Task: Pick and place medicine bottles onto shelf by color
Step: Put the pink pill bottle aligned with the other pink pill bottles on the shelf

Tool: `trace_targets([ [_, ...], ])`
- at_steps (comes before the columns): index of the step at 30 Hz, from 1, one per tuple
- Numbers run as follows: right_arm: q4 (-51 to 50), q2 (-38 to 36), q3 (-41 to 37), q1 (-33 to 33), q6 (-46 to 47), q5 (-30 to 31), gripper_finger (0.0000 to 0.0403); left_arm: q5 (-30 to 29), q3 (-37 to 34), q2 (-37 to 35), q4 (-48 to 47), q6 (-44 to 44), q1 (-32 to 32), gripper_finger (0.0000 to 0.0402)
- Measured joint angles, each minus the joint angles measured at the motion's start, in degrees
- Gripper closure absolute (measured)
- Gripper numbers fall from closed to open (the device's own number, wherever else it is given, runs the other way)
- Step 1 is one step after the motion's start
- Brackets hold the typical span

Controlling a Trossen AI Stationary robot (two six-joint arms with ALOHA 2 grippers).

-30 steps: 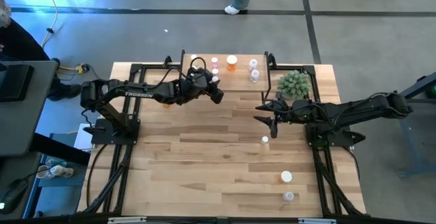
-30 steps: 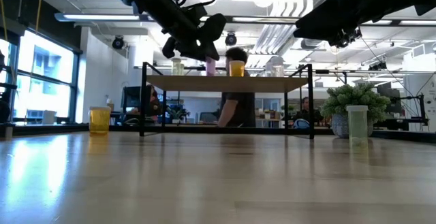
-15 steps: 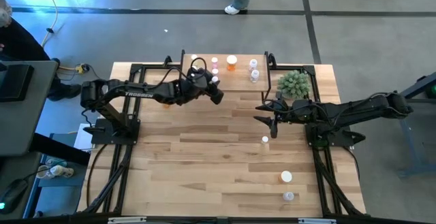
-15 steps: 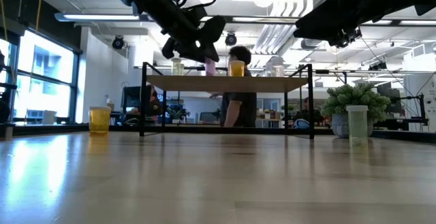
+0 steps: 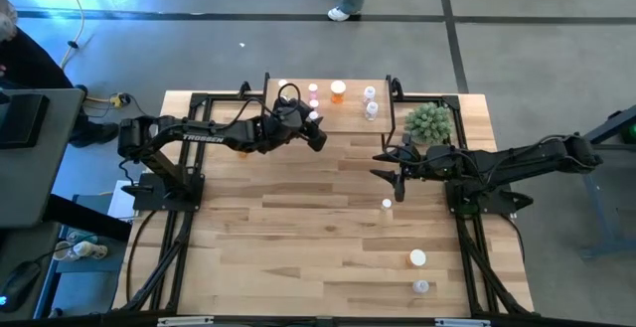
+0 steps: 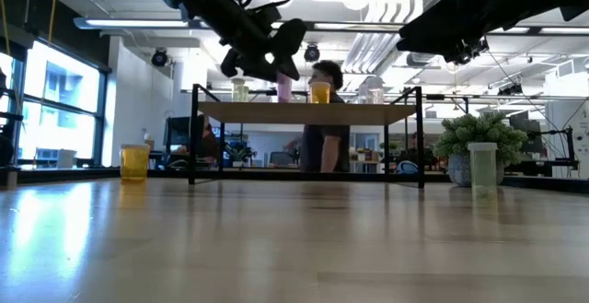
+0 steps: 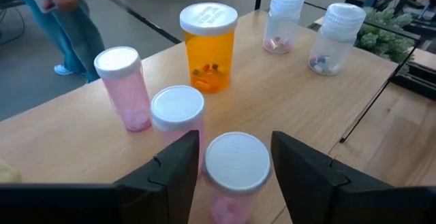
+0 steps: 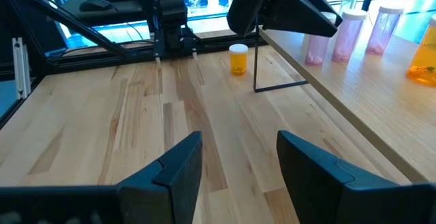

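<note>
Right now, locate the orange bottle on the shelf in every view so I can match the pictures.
High view: the orange bottle stands mid-shelf, at the far edge.
Low view: on the shelf top, just right of the left gripper.
Left wrist view: beyond the pink bottles, wide white cap.
Right wrist view: only a sliver at the picture's edge.
Shared landmark: the shelf.

Pale matt wood shelf [image 7: 286, 81] carries translucent plastic medicine bottles [image 7: 208, 47] with smooth white caps.

Robotics lab/open office: taped concrete floor [image 5: 248, 39], exposed ceiling ducts [image 6: 368, 54], desks w/ monitors [image 6: 179, 133].
</note>
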Motion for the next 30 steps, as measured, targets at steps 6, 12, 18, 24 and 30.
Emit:
trace_targets([
  [6,0.00,0.00,0.00,0.00,0.02,0.00,0.0222,-0.09,0.00,-0.04,1.13,0.06,0.00,0.0210],
  [12,0.00,0.00,0.00,0.00,0.01,0.00,0.0222,-0.09,0.00,-0.04,1.12,-0.21,0.00,0.0195],
  [18,0.00,0.00,0.00,0.00,0.00,0.00,0.0222,0.53,0.00,-0.09,1.14,-1.03,0.00,0.0196],
  [24,0.00,0.00,0.00,0.00,0.00,0.00,0.0222,1.51,0.00,-0.09,1.12,-2.19,-0.02,0.0197],
  [30,0.00,0.00,0.00,0.00,0.00,0.00,0.0222,2.47,0.00,-0.09,1.14,-3.47,-0.02,0.0197],
])
